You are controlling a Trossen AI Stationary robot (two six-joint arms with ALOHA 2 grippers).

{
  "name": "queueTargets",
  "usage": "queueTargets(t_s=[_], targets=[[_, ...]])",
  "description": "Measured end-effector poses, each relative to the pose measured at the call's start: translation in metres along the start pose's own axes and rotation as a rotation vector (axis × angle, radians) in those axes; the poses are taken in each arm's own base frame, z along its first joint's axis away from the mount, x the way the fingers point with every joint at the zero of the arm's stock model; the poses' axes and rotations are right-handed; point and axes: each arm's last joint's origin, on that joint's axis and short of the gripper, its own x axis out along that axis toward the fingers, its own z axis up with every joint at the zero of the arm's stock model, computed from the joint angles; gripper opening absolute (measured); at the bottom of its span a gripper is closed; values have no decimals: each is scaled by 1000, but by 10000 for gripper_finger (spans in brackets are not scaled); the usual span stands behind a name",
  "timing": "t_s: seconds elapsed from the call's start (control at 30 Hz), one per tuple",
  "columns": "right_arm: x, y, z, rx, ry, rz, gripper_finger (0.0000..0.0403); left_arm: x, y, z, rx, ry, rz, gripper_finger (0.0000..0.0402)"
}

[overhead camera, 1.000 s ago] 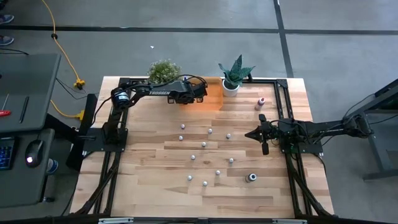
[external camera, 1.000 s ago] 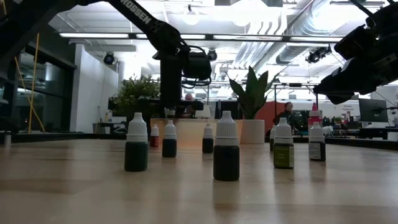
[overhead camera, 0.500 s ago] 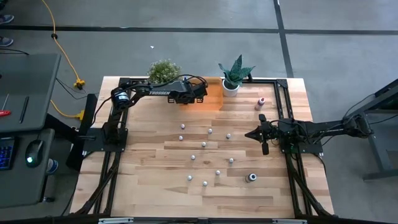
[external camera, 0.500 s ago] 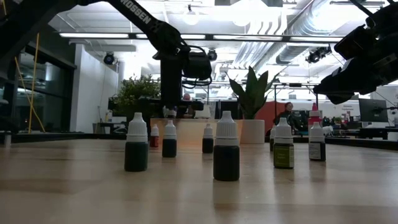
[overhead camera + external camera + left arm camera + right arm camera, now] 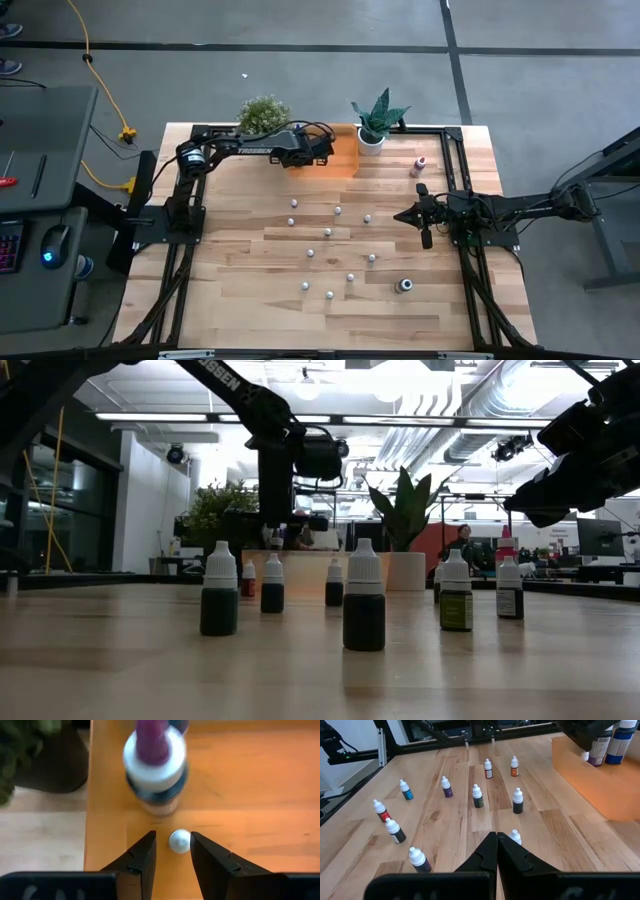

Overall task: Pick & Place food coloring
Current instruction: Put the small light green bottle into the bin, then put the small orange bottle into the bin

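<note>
Nearest the low camera, white-capped dark food coloring bottles [image 5: 364,598] are seen standing upright and apart on the wooden worktop [image 5: 260,300]; from above they are scattered over its middle [image 5: 328,232]. A slightly larger dark-bodied bottle [image 5: 404,286] is placed toward the near right. At the right side the right gripper [image 5: 405,215] is held above the worktop, its jaws pressed together with nothing between them. Farther back, a pink bottle [image 5: 420,165] is set by the right frame. At the far edge the left gripper [image 5: 171,851] is poised over an orange tray [image 5: 343,158], its jaws narrowly parted around a small white-capped bottle [image 5: 179,841], contact not discernible, just beside a larger purple-tipped bottle [image 5: 155,767]. Two potted plants [image 5: 376,122] are stood behind.
</note>
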Motion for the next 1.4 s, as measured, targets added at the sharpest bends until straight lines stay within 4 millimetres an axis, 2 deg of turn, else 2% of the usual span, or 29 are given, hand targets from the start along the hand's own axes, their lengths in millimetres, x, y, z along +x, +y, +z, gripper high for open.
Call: queueTargets(t_s=[0.23, 0.47, 0.73, 0.87, 0.97, 1.1, 1.3, 1.4], targets=[[0, 0, 0, 0, 1, 0, 0, -19, -7, 8, 51, -61, -18, 116], [0, 0, 0, 0, 0, 0, 0, -63, -18, 12, 169, -180, -80, 116], [0, 0, 0, 0, 1, -2, 0, -132, 1, -4, 410, -204, -150, 116], [0, 0, 0, 0, 0, -2, 0, -162, 17, -11, 530, -148, -210, 116], [0, 0, 0, 0, 0, -2, 0, -178, 32, -13, 610, -44, -268, 124], [0, 0, 0, 0, 0, -2, 0, -181, 48, -20, 712, 94, -341, 156], [0, 0, 0, 0, 0, -3, 0, -161, 61, -45, 799, 344, -529, 219], [0, 0, 0, 0, 0, -3, 0, -150, 64, -58, 815, 371, -563, 241]])
